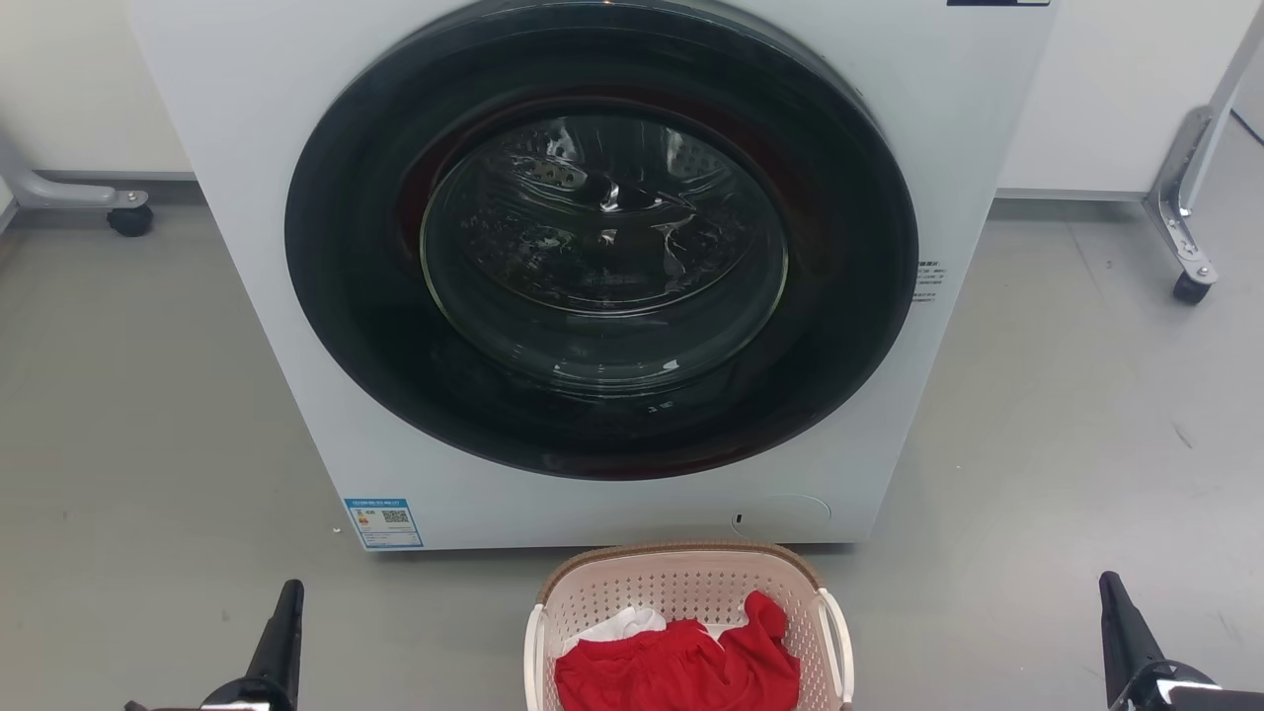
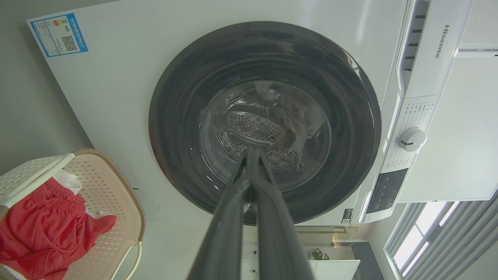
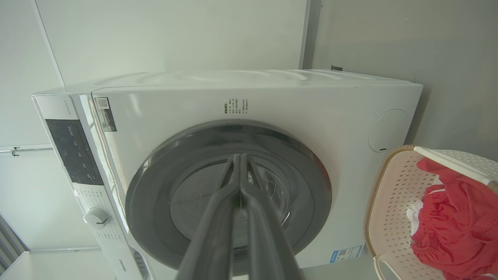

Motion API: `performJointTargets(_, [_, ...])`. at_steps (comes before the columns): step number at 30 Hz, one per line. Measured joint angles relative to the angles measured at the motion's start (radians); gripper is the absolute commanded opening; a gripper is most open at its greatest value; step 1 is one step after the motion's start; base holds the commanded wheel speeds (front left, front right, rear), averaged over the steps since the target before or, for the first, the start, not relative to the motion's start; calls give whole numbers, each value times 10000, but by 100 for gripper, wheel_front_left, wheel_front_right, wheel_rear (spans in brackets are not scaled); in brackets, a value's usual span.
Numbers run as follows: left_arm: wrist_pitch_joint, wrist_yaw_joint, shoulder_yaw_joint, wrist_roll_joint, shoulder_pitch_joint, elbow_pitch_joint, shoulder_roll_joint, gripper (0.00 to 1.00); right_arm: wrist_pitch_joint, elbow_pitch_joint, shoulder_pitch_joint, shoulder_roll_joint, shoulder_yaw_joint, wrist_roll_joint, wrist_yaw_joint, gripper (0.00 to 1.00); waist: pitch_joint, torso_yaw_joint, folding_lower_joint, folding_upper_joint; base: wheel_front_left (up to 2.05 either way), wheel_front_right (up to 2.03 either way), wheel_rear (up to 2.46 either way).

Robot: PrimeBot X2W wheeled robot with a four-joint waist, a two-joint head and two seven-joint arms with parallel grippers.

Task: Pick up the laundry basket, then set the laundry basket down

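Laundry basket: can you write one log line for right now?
stage: before pickup | laundry basket: on floor before washing machine, red clothes inside | left jaws: shut, empty | right jaws: shut, empty

White front-loading washing machine [image 1: 247,148], round dark glass door [image 1: 602,257] shut, blue label sticker [image 1: 383,522] at lower front corner; crumpled red garment [image 1: 681,671]; grey floor [image 1: 128,395].
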Motion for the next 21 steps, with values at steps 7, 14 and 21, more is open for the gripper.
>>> performJointTargets(7, [0, 0, 0, -2, 0, 0, 0, 0, 0, 0, 0, 0, 0, 2, 0, 0, 0, 0, -1, 0, 0, 0, 0])
performJointTargets(14, [0, 0, 0, -2, 0, 2, 0, 0, 0, 2, 0, 0, 0, 2, 2, 0, 0, 0, 0, 0, 0, 0, 0])
performJointTargets(21, [0, 0, 0, -2, 0, 2, 0, 0, 0, 2, 0, 0, 0, 12, 2, 0, 0, 0, -1, 0, 0, 0, 0])
